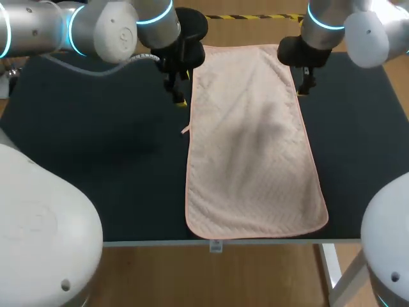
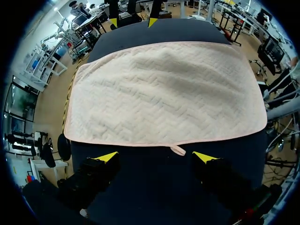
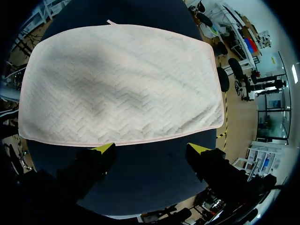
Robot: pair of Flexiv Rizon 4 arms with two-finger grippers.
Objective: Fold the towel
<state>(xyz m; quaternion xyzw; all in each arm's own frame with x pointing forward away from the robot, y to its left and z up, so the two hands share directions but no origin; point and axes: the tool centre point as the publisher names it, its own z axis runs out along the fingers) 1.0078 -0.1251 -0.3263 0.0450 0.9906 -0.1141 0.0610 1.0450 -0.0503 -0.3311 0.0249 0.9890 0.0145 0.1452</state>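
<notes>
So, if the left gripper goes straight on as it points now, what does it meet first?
Probably the table beside the towel's edge, near its loop tag; the open left gripper stands over bare surface. Depth is unclear; it might catch the hem.

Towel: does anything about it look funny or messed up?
Not really. The towel lies flat and unfolded on the table, with no bunching. Only its small hanging loop pokes out from one long edge, which is normal.
</notes>
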